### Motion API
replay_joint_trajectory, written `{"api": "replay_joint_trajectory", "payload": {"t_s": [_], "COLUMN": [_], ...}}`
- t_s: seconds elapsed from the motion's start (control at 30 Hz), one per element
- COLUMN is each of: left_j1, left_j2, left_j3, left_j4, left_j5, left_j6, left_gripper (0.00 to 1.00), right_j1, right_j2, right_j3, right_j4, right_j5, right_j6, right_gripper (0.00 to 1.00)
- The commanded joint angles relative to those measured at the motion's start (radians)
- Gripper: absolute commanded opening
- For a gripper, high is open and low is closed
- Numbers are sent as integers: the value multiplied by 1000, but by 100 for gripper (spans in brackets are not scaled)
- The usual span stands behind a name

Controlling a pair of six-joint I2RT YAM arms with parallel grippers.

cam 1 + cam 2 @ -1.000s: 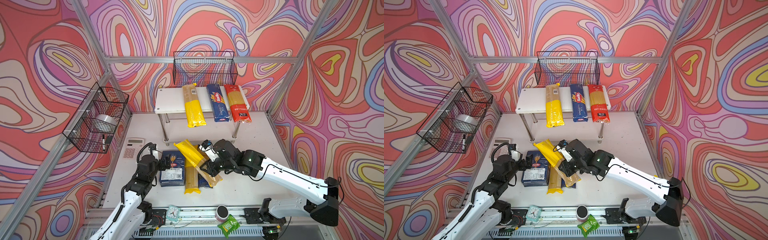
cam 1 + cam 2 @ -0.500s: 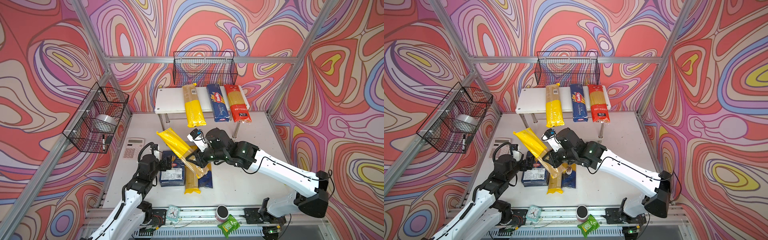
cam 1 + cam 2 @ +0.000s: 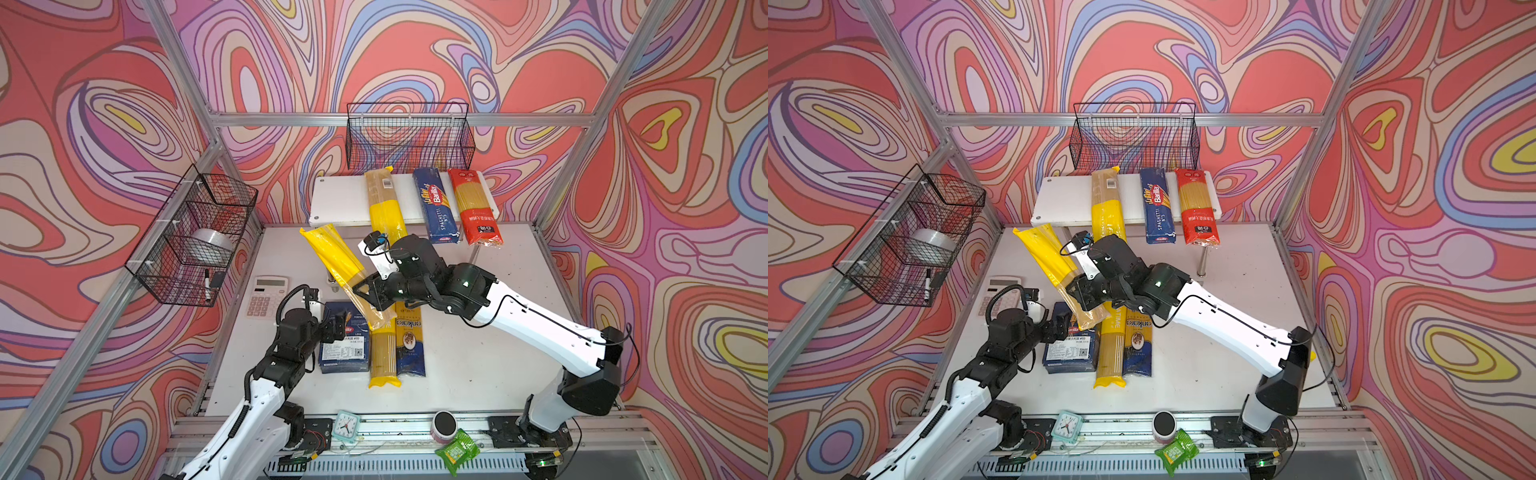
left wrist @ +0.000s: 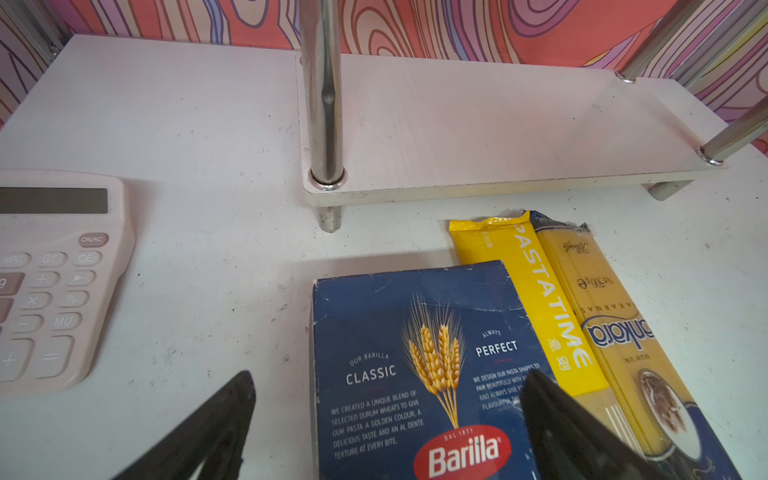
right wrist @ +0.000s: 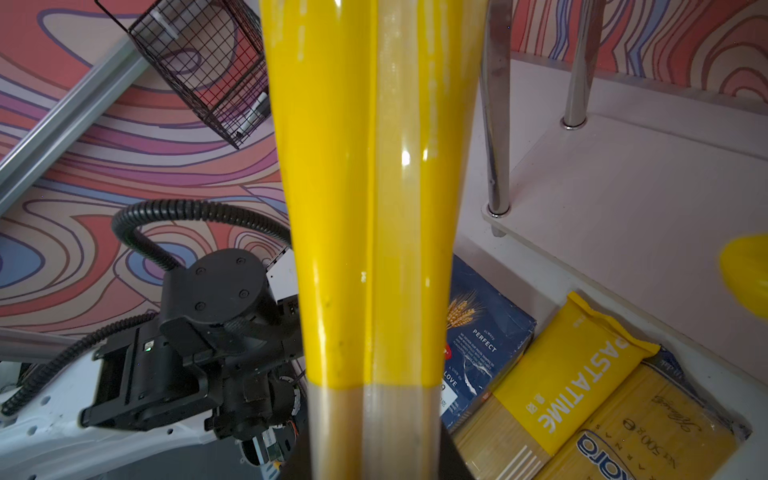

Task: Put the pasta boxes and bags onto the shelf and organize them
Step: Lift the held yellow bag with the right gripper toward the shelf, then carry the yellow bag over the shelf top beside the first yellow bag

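Nearest me, toward the front-left of the table [image 3: 478, 353], my left gripper [image 4: 390, 376] hovers low with its jaws apart, one finger over the bare tabletop and the other over the navy Barilla carton [image 3: 345, 353]. That carton lies flat, label sticker up. Touching its right side is the yellow PASTA TIME bag [image 3: 384, 357], and against that lies the dark blue-and-gold Ankara bag [image 3: 409, 349], all three lengthwise, pointing at the shelf [image 3: 338, 199].

Just past them, my right gripper [image 3: 368, 297] is clamped on a yellow-and-clear spaghetti bag [image 3: 332, 253]. The bag is raised and tilted. Its clear end is over the carton and the PASTA TIME bag, and its yellow end points at the shelf's front-left leg. A white calculator [image 3: 266, 297] sits by the table's left edge.

Against the table's far edge, the shelf's lower board [image 4: 498, 124] is bare. On the top board, a second yellow-and-clear bag [image 3: 384, 203], the Barilla Spaghetti box [image 3: 436, 208] and the red-and-clear bag [image 3: 473, 208] lie side by side, overhanging its front edge.
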Motion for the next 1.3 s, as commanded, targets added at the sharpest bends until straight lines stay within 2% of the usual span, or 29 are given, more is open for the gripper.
{"api": "replay_joint_trajectory", "payload": {"t_s": [0.0, 0.3, 0.4, 0.63, 0.73, 1.27], "left_j1": [4, 4, 3, 3, 4, 4], "left_j2": [-8, -21, -25, -42, -48, -54], "left_j3": [-8, -13, -15, -22, -26, -25], "left_j4": [17, 15, 15, 13, 13, 12], "left_j5": [6, 1, 0, -5, -6, -8], "left_j6": [11, 9, 8, 7, 6, 6], "left_gripper": [100, 100, 100, 100, 100, 100], "right_j1": [9, 9, 9, 5, 2, -35], "right_j2": [2, 151, 221, 336, 345, 386], "right_j3": [114, 320, 437, 622, 630, 644], "right_j4": [114, 94, 56, 30, 54, 167], "right_j5": [99, 290, 349, 413, 457, 530], "right_j6": [0, -45, -73, -125, -147, -199], "right_gripper": [0, 0, 0, 0, 0, 0]}}
